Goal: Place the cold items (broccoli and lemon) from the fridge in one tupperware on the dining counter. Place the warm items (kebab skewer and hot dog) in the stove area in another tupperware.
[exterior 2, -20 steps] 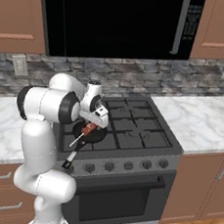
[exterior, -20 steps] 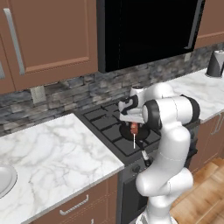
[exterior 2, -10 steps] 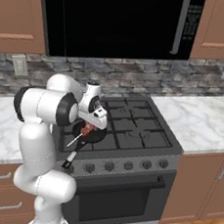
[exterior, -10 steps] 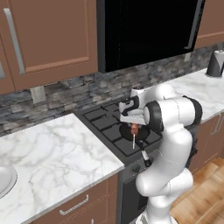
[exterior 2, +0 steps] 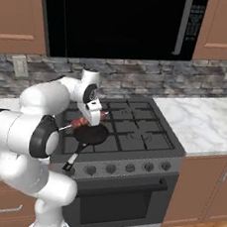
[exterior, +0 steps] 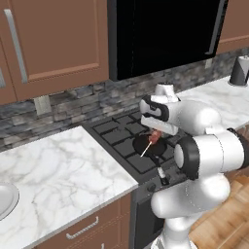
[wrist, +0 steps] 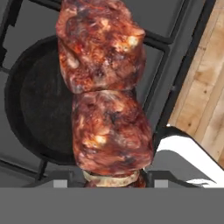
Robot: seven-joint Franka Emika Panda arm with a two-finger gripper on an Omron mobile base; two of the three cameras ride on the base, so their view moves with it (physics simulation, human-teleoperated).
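The kebab skewer (wrist: 103,87), dark red-brown meat chunks on a thin stick, fills the hand view and hangs over a black frying pan (wrist: 35,109). My gripper (exterior: 156,132) is shut on the kebab skewer (exterior: 153,138) just above the pan (exterior: 146,147) on the stove's front left burner. From the right base view, the gripper (exterior 2: 92,119) holds the skewer (exterior 2: 79,123) roughly level, with meat on both sides of the fingers, above the pan (exterior 2: 92,135). The broccoli, lemon, hot dog and tupperware are out of view.
The pan's handle (exterior 2: 73,158) reaches over the stove's front edge by the knobs. A dark microwave (exterior 2: 121,21) hangs above the stove. Marble counters (exterior: 53,170) lie on both sides. A plate (exterior: 6,200) sits at the far left, and a kettle (exterior: 239,70) at the far right.
The jaws have closed on the kebab skewer. It has risen a little off the pan with the hand.
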